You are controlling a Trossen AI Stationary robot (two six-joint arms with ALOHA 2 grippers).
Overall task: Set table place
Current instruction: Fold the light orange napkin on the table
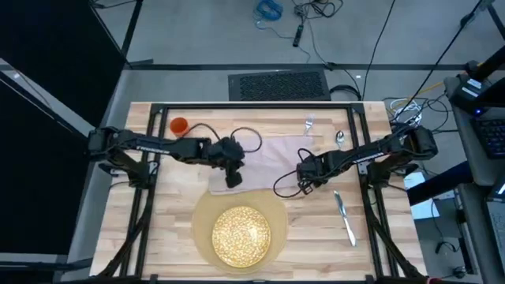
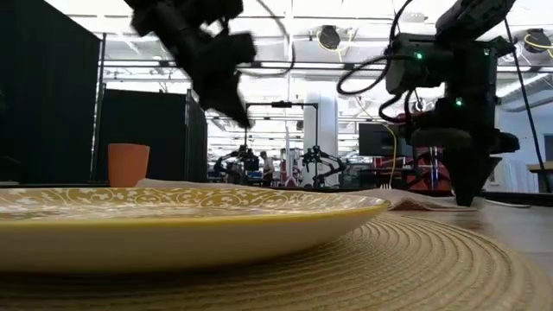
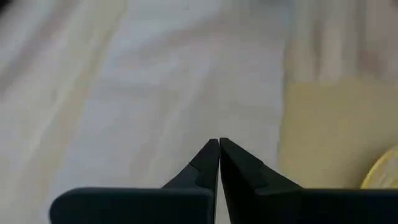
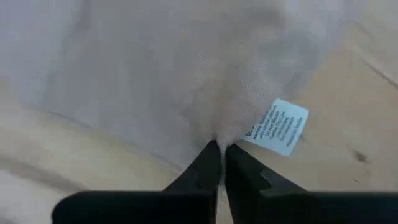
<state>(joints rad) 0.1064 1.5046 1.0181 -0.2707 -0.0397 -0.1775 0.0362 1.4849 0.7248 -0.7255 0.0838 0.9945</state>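
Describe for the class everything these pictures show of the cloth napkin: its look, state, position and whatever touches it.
The napkin is thin, pale pinkish-grey woven cloth, spread loosely with soft wrinkles on the wooden table, beyond the round mat. A small white printed care label hangs at one edge. The right pincer is shut on that edge beside the label, bunching the fabric. The left pincer, shut, is above the napkin's other side, not visibly gripping it.
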